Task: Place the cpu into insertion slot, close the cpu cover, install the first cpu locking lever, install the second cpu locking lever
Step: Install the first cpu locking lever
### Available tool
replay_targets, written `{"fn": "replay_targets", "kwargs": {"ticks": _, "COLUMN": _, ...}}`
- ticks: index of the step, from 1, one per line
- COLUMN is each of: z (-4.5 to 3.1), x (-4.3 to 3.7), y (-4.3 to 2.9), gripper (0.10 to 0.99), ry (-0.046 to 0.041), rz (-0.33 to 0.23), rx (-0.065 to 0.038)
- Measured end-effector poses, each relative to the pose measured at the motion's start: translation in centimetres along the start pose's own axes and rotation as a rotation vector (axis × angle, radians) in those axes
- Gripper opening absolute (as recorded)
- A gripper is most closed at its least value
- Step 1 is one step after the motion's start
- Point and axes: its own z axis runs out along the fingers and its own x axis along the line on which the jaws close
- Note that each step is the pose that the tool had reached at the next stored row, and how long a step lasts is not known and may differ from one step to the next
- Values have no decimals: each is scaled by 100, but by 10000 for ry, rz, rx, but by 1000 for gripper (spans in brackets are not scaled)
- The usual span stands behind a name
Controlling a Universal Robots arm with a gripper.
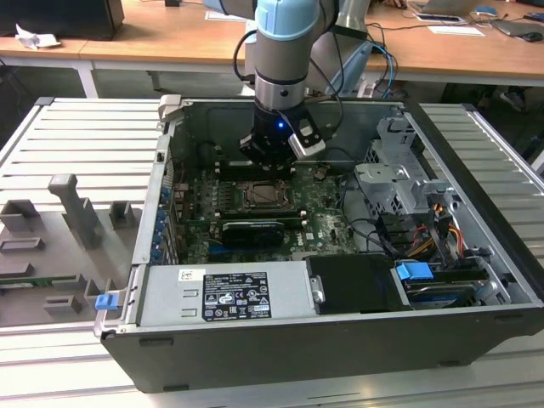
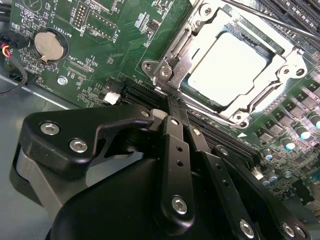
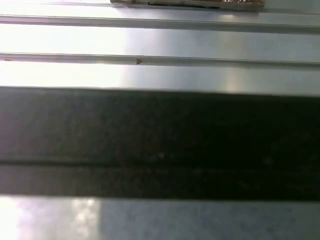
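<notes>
The open computer case (image 1: pixel 340 340) lies on its side, green motherboard (image 1: pixel 323 217) on its floor, a grey power supply (image 1: pixel 229 293) along the near wall, and a drive cage (image 1: pixel 399 183) at the exterior view's right. One arm reaches down into it, its gripper (image 1: pixel 270 153) low over the board just behind the insertion slot (image 1: pixel 265 195). In the second wrist view there's one cpu (image 2: pixel 227 67), pale metal top, sitting in the socket, and the cpu cover (image 2: pixel 280 75) lies flat around it, so the chip is seated and framed. A thin lever (image 2: pixel 280 22) runs along the far edge. One coin battery (image 2: pixel 50 46) sits off on the board. The gripper (image 2: pixel 172 107) has its black fingers (image 2: pixel 175 135) drawn together, tips right at the cover's hinge corner; they pinch nothing. The first wrist view gives pale ribbed metal (image 3: pixel 160 40) crossed by one dark band (image 3: pixel 160 145).
</notes>
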Motion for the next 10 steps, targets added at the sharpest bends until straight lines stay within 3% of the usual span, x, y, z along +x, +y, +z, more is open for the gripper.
{"fn": "replay_targets", "kwargs": {"ticks": 10, "z": -19, "x": -4, "y": 2, "gripper": 106, "ry": -2, "rz": -1, "rx": -2}}
